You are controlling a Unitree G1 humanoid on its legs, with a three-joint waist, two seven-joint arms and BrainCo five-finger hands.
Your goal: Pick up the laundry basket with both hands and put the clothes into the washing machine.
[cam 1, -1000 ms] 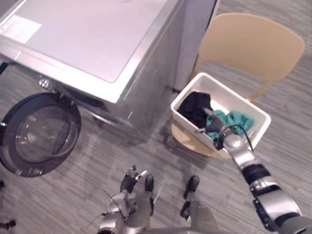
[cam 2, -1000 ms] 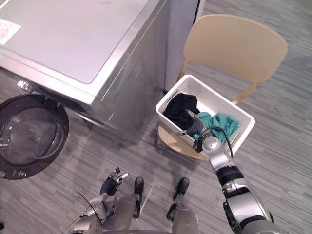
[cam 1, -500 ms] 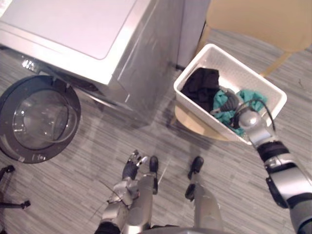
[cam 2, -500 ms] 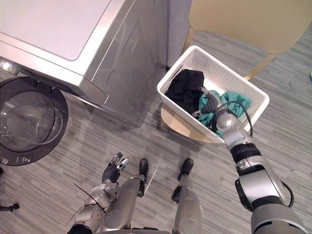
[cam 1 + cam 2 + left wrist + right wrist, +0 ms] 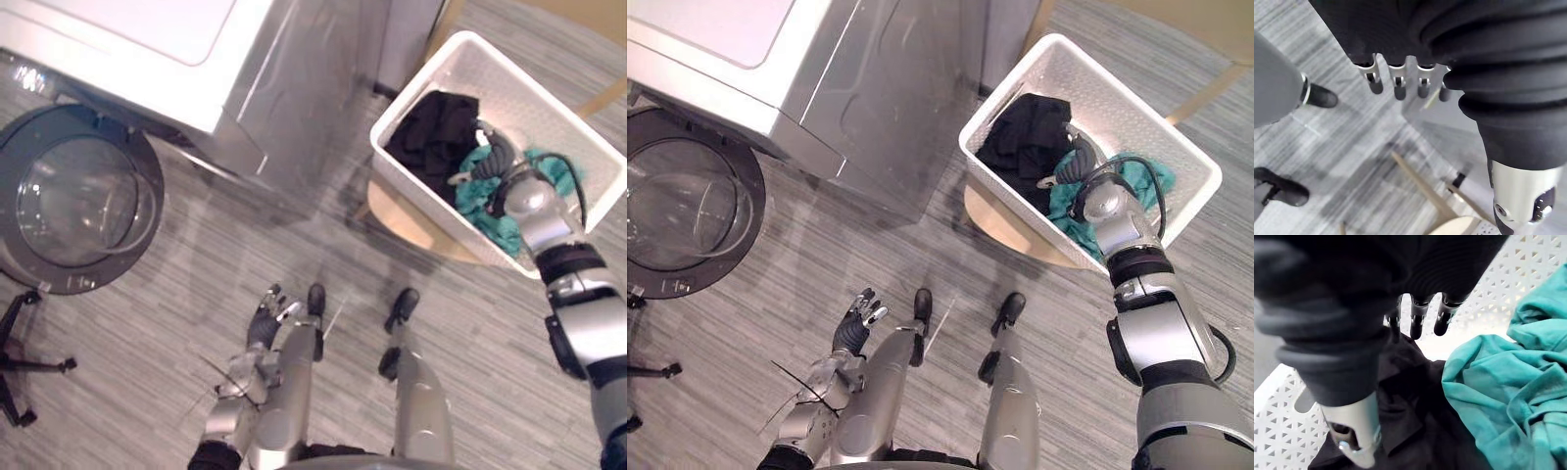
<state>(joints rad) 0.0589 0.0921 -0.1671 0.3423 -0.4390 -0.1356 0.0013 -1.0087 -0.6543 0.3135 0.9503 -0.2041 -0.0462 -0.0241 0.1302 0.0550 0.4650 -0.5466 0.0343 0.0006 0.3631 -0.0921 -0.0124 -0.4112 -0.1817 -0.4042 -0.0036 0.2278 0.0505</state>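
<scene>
basket (image 5: 1136, 122): white perforated plastic | clothes (image 5: 1498, 396): soft matt cloth | washing machine (image 5: 284, 88): glossy metal

A pale tan wooden chair with a round seat (image 5: 411, 223) stands on the grey striped plank floor (image 5: 147, 343) toward its far right side, while a black thin-legged stand base (image 5: 34, 362) rests at the floor's left edge.

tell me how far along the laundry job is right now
Early. The washing machine door stands open. The right hand is inside the basket over the black cloth and teal cloth, fingers open, gripping nothing; the left hand hangs low, open. Left to do: lift the basket off the chair with both hands and load them.
</scene>
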